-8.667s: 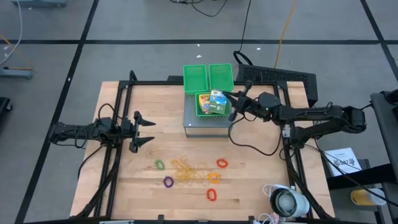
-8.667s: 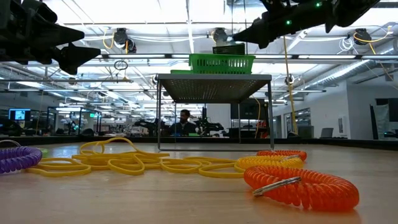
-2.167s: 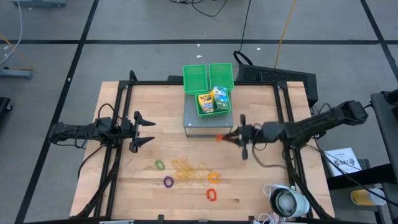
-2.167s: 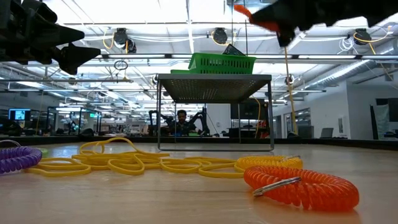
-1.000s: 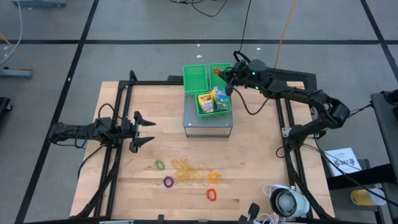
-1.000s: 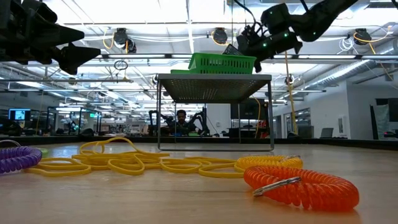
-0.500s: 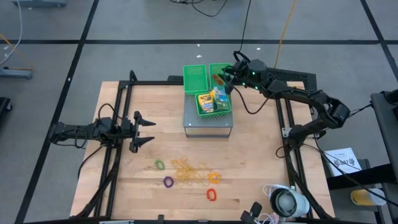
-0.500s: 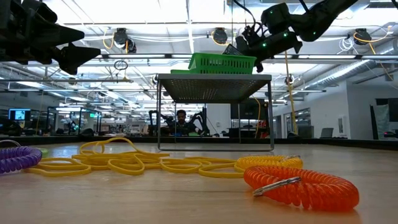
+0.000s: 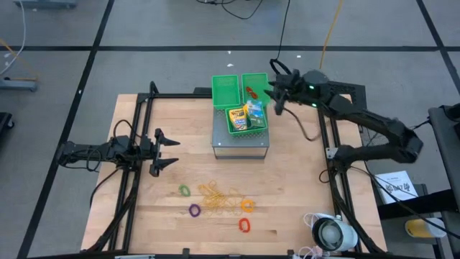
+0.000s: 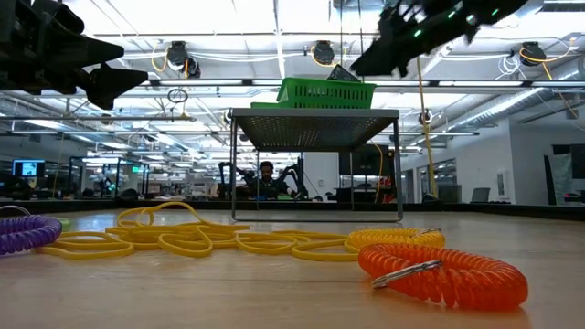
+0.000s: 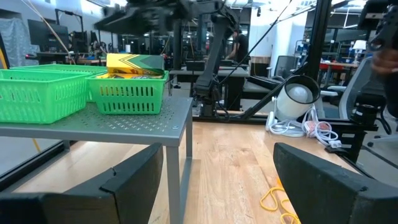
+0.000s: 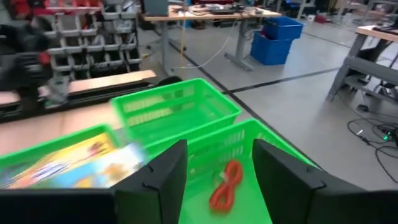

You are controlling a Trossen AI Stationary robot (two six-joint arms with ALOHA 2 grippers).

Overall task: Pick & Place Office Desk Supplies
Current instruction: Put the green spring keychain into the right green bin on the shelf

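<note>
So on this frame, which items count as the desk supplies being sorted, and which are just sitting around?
Job items:
red ring, in a bin
crayon box
green-white packet
green ring
purple ring
orange ring
second red ring
rubber bands

Lying about:
green mesh bins
metal stand
white round device

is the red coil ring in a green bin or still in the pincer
In the bin. The red coil ring lies loose on the floor of a green mesh bin, with the right pincer open above it.

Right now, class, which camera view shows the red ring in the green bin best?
The right wrist view: the red ring lies plainly inside the green bin. The high view shows a small red mark; the low and left wrist views hide it.
</note>
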